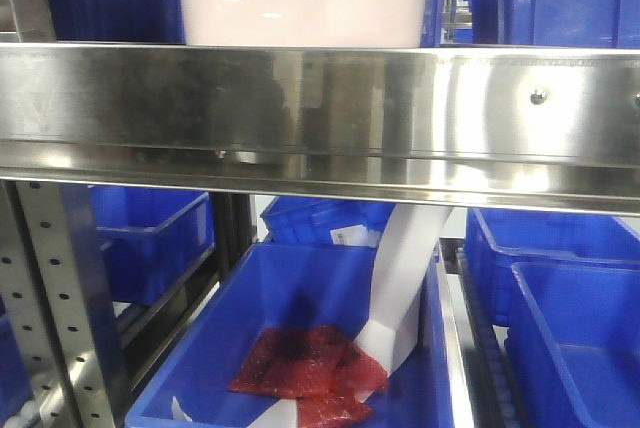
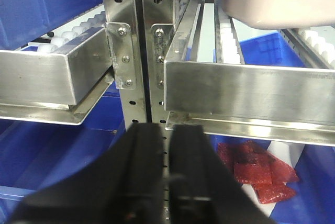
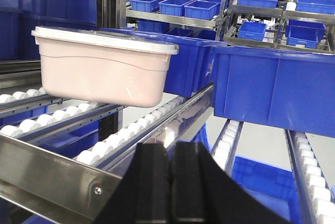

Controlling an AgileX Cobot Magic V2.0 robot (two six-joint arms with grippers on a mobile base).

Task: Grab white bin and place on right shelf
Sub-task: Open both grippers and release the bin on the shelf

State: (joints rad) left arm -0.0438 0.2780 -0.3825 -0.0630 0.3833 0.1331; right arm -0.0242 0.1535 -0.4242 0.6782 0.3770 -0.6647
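One off-white, faintly pink plastic bin [image 3: 102,69] with a curved side ridge and overhanging white lid sat on the shiny steel roller shelf [image 1: 320,113], beside two blue plastic crates [image 3: 272,85]. Both black grippers, left [image 2: 168,174] and right [image 3: 170,182], had jaws pressed together, empty.

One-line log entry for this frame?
white bin: on right shelf rollers | left gripper: shut, empty | right gripper: shut, empty

Steel racks [image 3: 172,20] with white roller tracks [image 3: 131,135] fill the room, loaded with blue crates [image 3: 272,85]. Perforated uprights [image 2: 131,51] stand between bays. Farther rows hold more crates; someone may stand far back, blurred.
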